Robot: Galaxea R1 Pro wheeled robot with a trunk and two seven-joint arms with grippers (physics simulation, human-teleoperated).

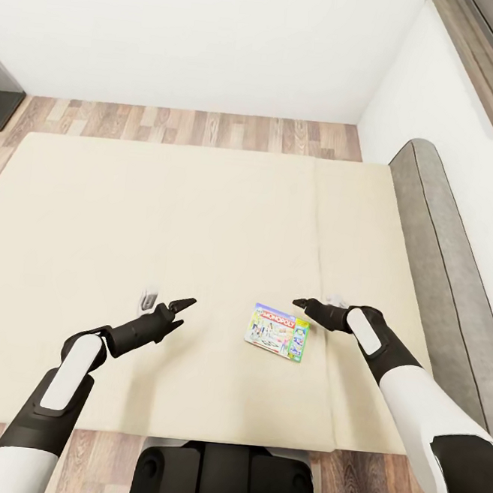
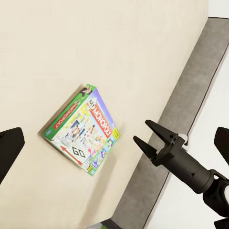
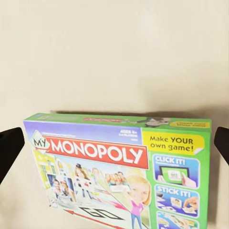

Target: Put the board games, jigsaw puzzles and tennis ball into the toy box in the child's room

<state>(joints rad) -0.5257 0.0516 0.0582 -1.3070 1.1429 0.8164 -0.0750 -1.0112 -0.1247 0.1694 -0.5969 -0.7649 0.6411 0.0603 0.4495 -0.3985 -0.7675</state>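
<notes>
Currently the flat green-and-white cardboard Monopoly box lies on the beige bed, near edge. Right gripper and left gripper stand open, flanking it. Probably light, stiff; pinch opposite edges.

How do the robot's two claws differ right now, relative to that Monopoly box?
The right gripper hovers close beside the Monopoly box; the left gripper sits farther off. The left's fingers look visibly parted; the right's gap is harder to judge. Both are black, empty and point toward the box on the bed.
</notes>
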